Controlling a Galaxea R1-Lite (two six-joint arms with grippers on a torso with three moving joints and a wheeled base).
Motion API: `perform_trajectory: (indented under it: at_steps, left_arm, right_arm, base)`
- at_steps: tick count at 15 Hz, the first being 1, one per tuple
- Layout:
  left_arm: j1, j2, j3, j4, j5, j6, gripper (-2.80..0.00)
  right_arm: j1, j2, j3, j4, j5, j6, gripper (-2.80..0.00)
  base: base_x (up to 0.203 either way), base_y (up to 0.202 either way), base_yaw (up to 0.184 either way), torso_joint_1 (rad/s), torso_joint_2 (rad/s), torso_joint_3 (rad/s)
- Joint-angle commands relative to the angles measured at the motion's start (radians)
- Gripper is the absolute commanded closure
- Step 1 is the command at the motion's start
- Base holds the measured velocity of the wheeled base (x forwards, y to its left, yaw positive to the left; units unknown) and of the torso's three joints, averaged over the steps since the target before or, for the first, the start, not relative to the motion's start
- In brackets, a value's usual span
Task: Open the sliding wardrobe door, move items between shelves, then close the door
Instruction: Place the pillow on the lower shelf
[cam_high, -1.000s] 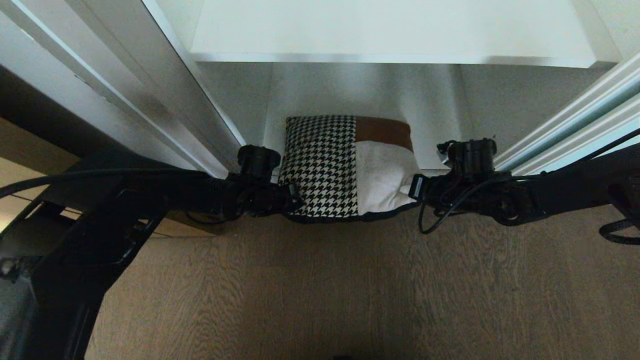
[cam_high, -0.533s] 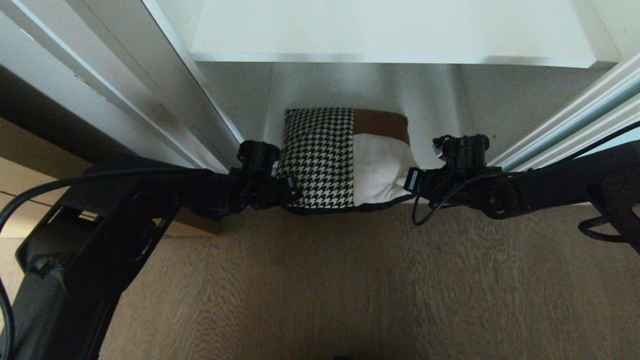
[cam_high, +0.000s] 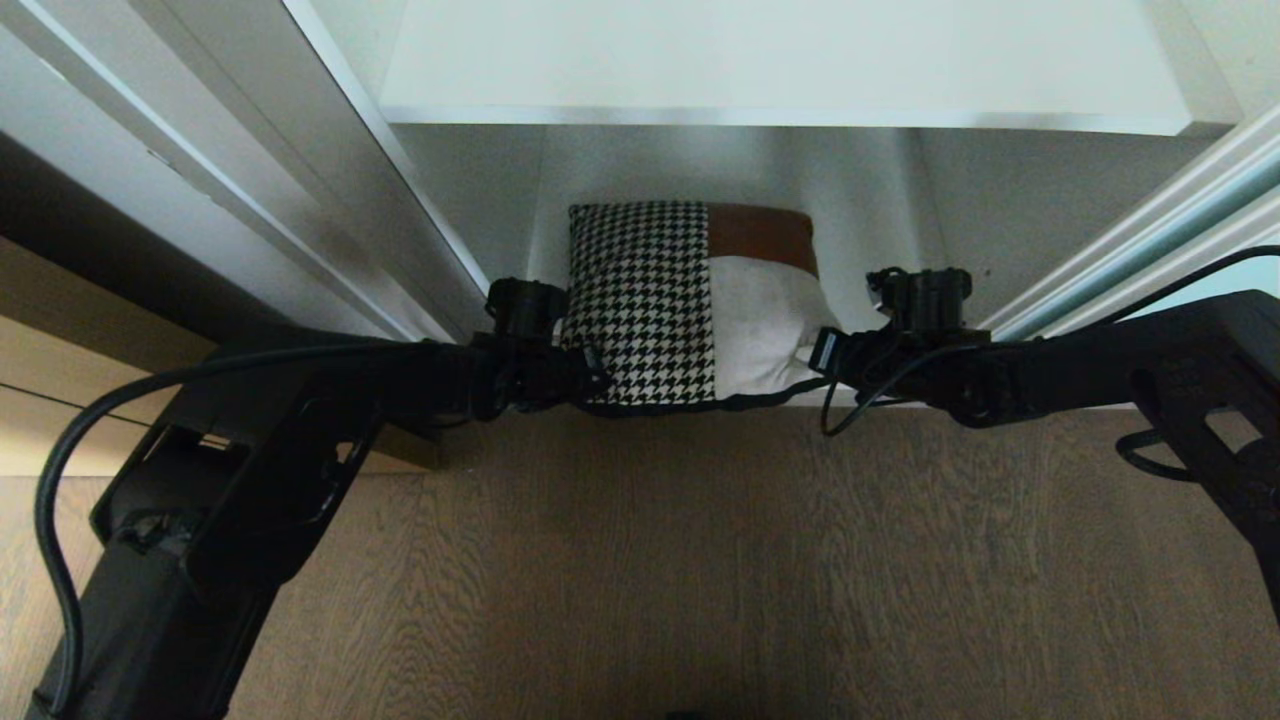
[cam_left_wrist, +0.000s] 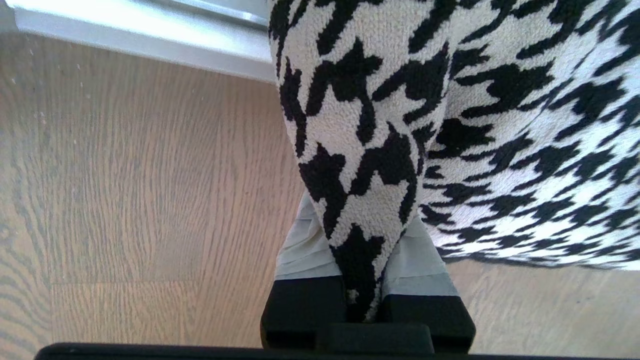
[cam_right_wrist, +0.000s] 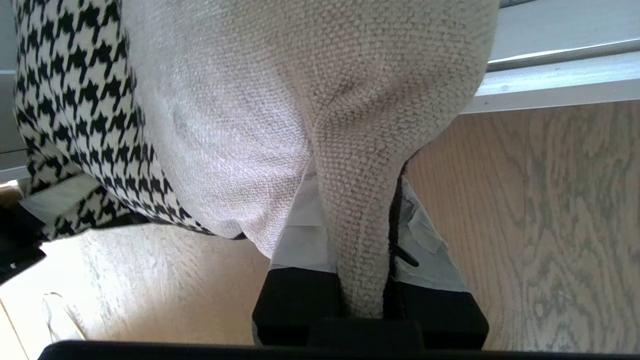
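The houndstooth, cream and rust-brown cushion (cam_high: 690, 300) lies in the open wardrobe on the low white shelf (cam_high: 880, 220), its near edge at the shelf's front lip. My left gripper (cam_high: 585, 385) is shut on its near left corner, houndstooth cloth (cam_left_wrist: 500, 100) pinched between the taped fingers of that gripper (cam_left_wrist: 362, 225). My right gripper (cam_high: 815, 365) is shut on the near right corner, the cream cloth (cam_right_wrist: 225, 100) squeezed in that gripper (cam_right_wrist: 357, 200). The upper shelf (cam_high: 780, 70) is bare. The sliding wardrobe door (cam_high: 1255, 265) stands at the right, pushed aside.
A grey upright panel (cam_high: 250, 170) bounds the opening on the left, close to my left wrist. Wood-grain floor (cam_high: 700, 560) stretches in front of the wardrobe. A tan wood surface (cam_high: 60, 400) shows at the far left. Cables hang from both arms.
Both arms have stretched forward and carried the cushion deeper into the wardrobe over the low shelf. Both grips have stayed shut on its corners.
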Motion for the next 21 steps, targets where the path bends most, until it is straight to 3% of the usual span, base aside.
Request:
perform_trajectory:
  at_steps: [1, 4, 5, 12, 16, 18, 19, 21]
  left_arm:
    - [0.001, 0.021, -0.001, 0.0, -0.001, -0.004, 0.0]
    - [0.001, 0.005, -0.001, 0.007, 0.0, -0.008, 0.0]
    - [0.001, 0.0, -0.001, 0.008, 0.0, -0.009, -2.8]
    - [-0.002, -0.124, 0.037, 0.016, 0.012, -0.065, -2.8]
    - [-0.029, -0.272, 0.289, 0.01, -0.047, -0.065, -2.8]
    - [-0.049, -0.348, 0.43, 0.009, -0.142, -0.065, -2.8]
    - [-0.057, -0.383, 0.478, 0.014, -0.224, -0.064, 0.0]
    - [-0.064, -0.382, 0.501, 0.021, -0.39, -0.047, 0.0]
  right_arm:
    - [-0.003, 0.028, -0.022, -0.003, 0.001, 0.003, 0.0]
    - [-0.003, 0.033, -0.024, 0.0, 0.001, 0.004, 0.0]
    - [-0.001, 0.032, -0.02, -0.002, 0.001, 0.005, 0.0]
    - [0.005, 0.033, -0.016, 0.016, 0.004, 0.02, 0.0]
    - [0.008, 0.047, -0.026, 0.019, 0.004, 0.02, 0.0]
    - [0.009, 0.041, -0.019, 0.019, 0.004, 0.02, 0.0]
    - [0.009, 0.039, -0.014, 0.017, 0.002, 0.022, 0.0]
    - [0.011, 0.036, -0.007, 0.019, 0.002, 0.022, 0.0]
  base:
    - [0.0, 0.0, 0.0, 0.0, 0.0, 0.0]
    - [0.0, 0.0, 0.0, 0.0, 0.0, 0.0]
    - [0.0, 0.0, 0.0, 0.0, 0.0, 0.0]
    - [0.0, 0.0, 0.0, 0.0, 0.0, 0.0]
    - [0.0, 0.0, 0.0, 0.0, 0.0, 0.0]
    - [0.0, 0.0, 0.0, 0.0, 0.0, 0.0]
    - [0.0, 0.0, 0.0, 0.0, 0.0, 0.0]
    - [0.0, 0.0, 0.0, 0.0, 0.0, 0.0]
